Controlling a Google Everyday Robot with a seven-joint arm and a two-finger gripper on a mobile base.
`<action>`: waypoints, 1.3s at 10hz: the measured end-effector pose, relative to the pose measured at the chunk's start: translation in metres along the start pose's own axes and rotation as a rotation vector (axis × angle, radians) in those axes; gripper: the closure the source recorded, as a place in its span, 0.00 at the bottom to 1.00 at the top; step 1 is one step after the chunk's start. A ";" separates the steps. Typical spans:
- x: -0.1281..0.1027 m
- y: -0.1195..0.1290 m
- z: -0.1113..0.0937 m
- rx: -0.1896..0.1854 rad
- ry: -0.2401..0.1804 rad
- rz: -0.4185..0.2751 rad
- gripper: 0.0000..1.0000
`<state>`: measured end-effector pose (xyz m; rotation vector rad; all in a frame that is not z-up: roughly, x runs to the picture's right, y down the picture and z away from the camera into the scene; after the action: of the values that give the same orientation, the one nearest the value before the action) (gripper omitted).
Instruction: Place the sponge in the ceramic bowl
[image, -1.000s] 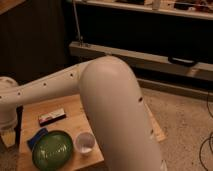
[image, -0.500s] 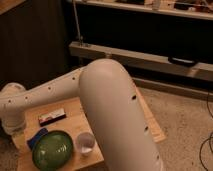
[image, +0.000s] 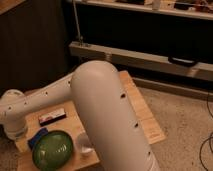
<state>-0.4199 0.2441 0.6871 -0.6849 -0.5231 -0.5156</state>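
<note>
Blue sponge (image: 36, 138) lies beside the ceramic bowl (image: 52, 150), not inside. My pincer, hidden under my wrist (image: 15, 127) just left, stands wide — grasping comes next.

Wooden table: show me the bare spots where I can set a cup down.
Bare wood runs along the right side of the table, past the arm, plus a strip just beyond the white-and-red box. The near-left end is crowded: sponge, green bowl, cup, with the gripper at its left edge.

1 white arm (image: 100, 110), gripper (image: 16, 134) (jaws apart) near blue sponge (image: 36, 139), green ceramic bowl (image: 52, 150) on table (image: 140, 110)
</note>
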 end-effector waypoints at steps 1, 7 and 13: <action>0.001 0.002 0.006 0.001 -0.001 0.003 0.35; 0.004 -0.003 0.028 0.014 -0.001 -0.029 0.35; 0.015 0.009 0.043 -0.020 -0.014 -0.038 0.35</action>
<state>-0.4146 0.2763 0.7203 -0.6991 -0.5460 -0.5523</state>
